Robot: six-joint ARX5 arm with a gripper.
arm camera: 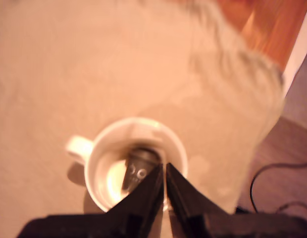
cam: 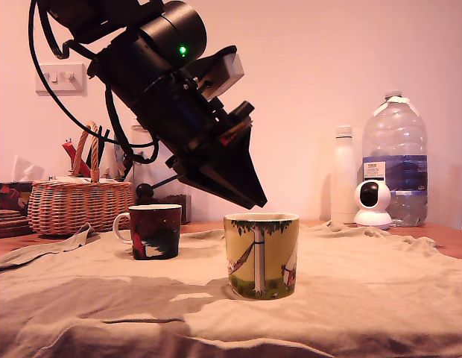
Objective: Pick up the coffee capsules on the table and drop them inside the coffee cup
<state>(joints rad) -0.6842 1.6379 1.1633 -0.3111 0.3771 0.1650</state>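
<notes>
We have the table spread with a crumpled beige cloth, wood showing bare at the edge on the exterior view's right. Above it the black ARX5 arm slants down from the upper left of the exterior view, green light glowing on its housing.

At the back edge, on the exterior view's left, we see a wicker basket; toward the right a large clear water bottle, a white bottle beside it, and a small white camera in front of the two.

Now the coffee cup, yellow-green with its tree print, stands upright on the cloth near the middle, closer to the front edge. A dark red mug sits behind it toward the exterior view's left, well apart.

The gripper hangs just above the coffee cup's rim, tilted, tip pointing down at the opening. From the wrist view, the gripper has its fingers pressed together, only a thin slit between them, nothing held.

And the coffee capsule, we spot it inside the cup, a dark pod lying on its side against the cream wall, just beyond the fingertips. The wrist view is blurred, so finer detail is lost.
</notes>
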